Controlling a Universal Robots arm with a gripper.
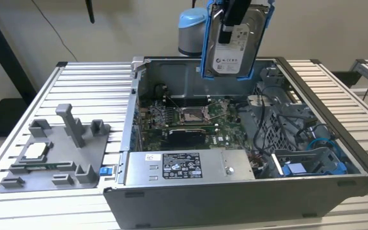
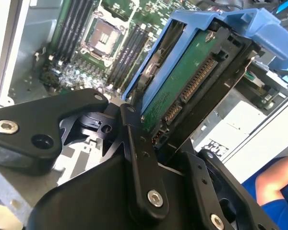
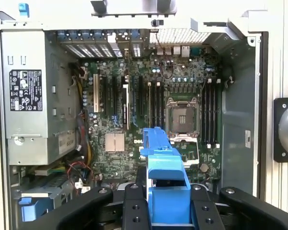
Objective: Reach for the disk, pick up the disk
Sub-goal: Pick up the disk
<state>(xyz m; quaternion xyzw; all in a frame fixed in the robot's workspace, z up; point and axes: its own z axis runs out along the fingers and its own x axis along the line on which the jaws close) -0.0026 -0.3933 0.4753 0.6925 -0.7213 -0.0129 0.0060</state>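
The first wrist view looks straight down into an open computer case [image 3: 259, 96] resting on a slatted metal table [image 3: 283, 57]. The green motherboard [image 3: 149, 120] fills the middle of the case, with an empty processor socket [image 3: 181, 117] flanked by rows of black memory slots [image 3: 209, 112]. A grey power supply [image 3: 31, 96] with a printed label sits along one side wall. In front of the camera the gripper [image 3: 167, 211] clamps its black fingers [image 3: 134, 208] against both sides of the disk [image 3: 164, 177], seen edge-on in its blue frame and hanging above the board.
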